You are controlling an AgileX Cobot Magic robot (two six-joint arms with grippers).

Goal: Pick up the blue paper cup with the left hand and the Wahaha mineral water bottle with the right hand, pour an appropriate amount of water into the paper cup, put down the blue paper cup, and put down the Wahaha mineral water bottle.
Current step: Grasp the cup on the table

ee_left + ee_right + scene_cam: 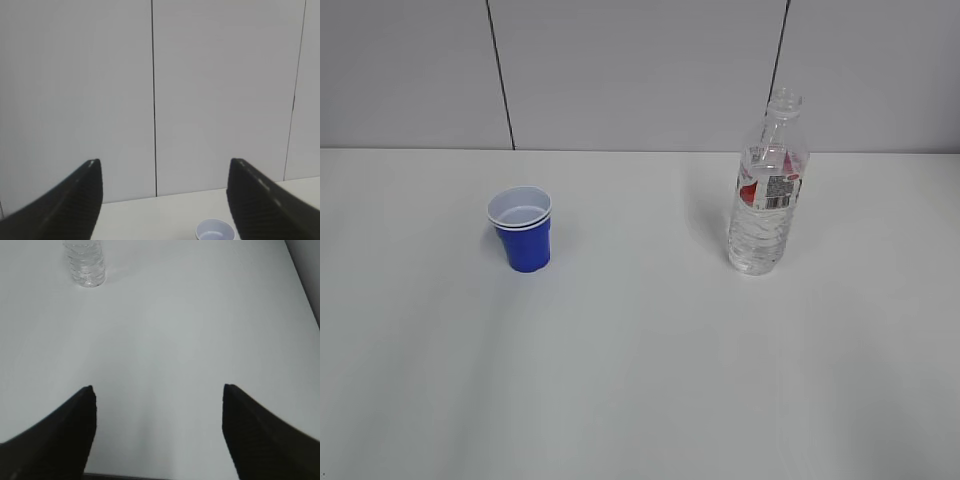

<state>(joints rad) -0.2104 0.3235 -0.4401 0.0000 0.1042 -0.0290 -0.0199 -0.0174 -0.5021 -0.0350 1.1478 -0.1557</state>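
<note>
The blue paper cup stands upright on the left half of the white table, white inside. In the left wrist view only its white rim shows at the bottom edge, just inside the right finger. My left gripper is open and empty, well short of the cup. The Wahaha mineral water bottle stands upright on the right, uncapped, with clear water in its lower part. Its ribbed base sits far off at the top left of the right wrist view. My right gripper is open and empty above bare table. Neither arm appears in the exterior view.
The white table runs back to a grey panelled wall with dark vertical seams. In the right wrist view the table's right edge cuts across the top right corner.
</note>
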